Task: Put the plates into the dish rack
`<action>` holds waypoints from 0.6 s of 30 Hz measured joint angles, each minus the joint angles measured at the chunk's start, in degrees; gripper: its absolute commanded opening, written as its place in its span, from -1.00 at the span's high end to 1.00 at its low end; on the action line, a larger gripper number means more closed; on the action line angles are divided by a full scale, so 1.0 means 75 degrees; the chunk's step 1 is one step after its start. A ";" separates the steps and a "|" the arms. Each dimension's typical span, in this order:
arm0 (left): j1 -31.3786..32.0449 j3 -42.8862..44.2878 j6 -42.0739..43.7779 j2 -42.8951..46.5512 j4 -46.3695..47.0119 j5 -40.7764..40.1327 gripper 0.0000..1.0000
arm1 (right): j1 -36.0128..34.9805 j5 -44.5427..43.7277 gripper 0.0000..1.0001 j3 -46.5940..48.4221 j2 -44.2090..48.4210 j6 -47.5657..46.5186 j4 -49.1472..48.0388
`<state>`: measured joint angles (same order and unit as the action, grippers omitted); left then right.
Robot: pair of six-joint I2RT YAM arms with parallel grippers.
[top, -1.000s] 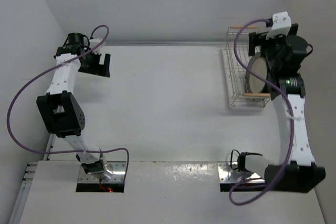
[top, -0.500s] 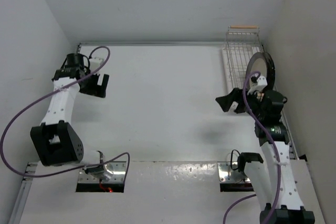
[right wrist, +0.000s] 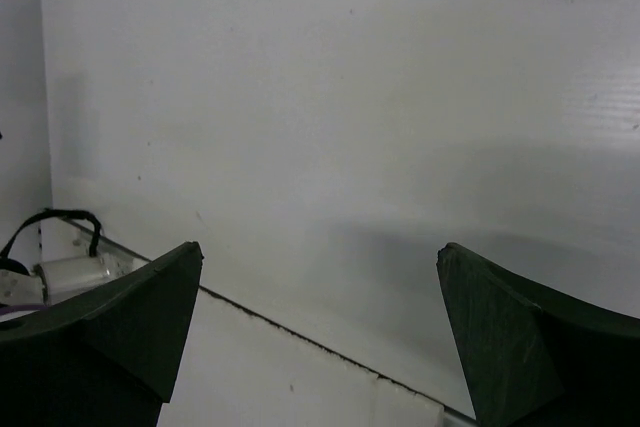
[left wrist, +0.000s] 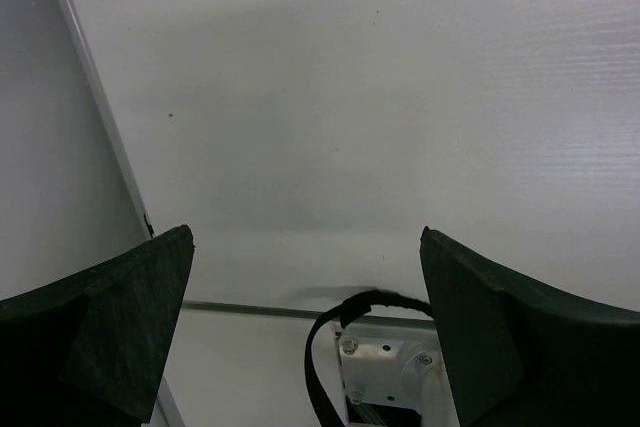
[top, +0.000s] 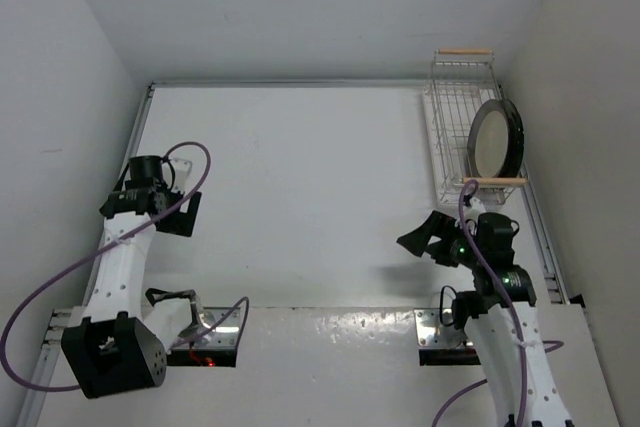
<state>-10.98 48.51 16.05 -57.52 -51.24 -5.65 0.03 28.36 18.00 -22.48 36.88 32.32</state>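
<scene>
The wire dish rack point(top: 452, 122) with wooden handle bars stands at the back right of the table. One cream plate with a plain dark rim point(top: 495, 137) stands on edge in it, leaning toward its right side. No other plate is in view. My right gripper point(top: 422, 242) is open and empty, in front of the rack's near handle, well apart from the plate. My left gripper point(top: 184, 215) is open and empty at the table's left side. The wrist views show bare table and, in the left one, a cable loop between the open fingers point(left wrist: 110, 327) point(right wrist: 120, 327).
White walls close in the table on the left, back and right. A metal rail point(top: 135, 142) runs along the left edge. The arm bases and their cables point(top: 200, 322) sit on the raised near ledge. A cable loop point(left wrist: 340, 347) shows in the left wrist view.
My right gripper has let go of the dark-rimmed plate, now standing in the rack, and drawn back toward the near edge. My left arm has drawn back from the far left toward its base.
</scene>
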 measured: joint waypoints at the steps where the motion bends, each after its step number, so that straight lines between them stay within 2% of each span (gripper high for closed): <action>1: 0.0000 -0.0050 0.0000 0.0125 0.0000 -0.0029 -1.00 | -0.0082 -0.0038 -1.00 -0.0076 0.0052 0.0009 0.0119; 9: 0.0000 -0.0216 0.0111 0.0399 0.0125 -0.0079 -1.00 | -0.0481 -0.0796 -1.00 -0.0143 -0.0050 0.0262 0.0329; 18: 0.0000 -0.0306 0.0254 0.0399 0.0163 0.0003 -1.00 | -0.0490 -0.0933 -1.00 -0.0163 -0.0860 0.0373 0.0073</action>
<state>-10.98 46.22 17.96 -54.52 -50.02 -5.63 -3.64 21.37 16.78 -28.93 39.68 32.86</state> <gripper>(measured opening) 0.997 0.996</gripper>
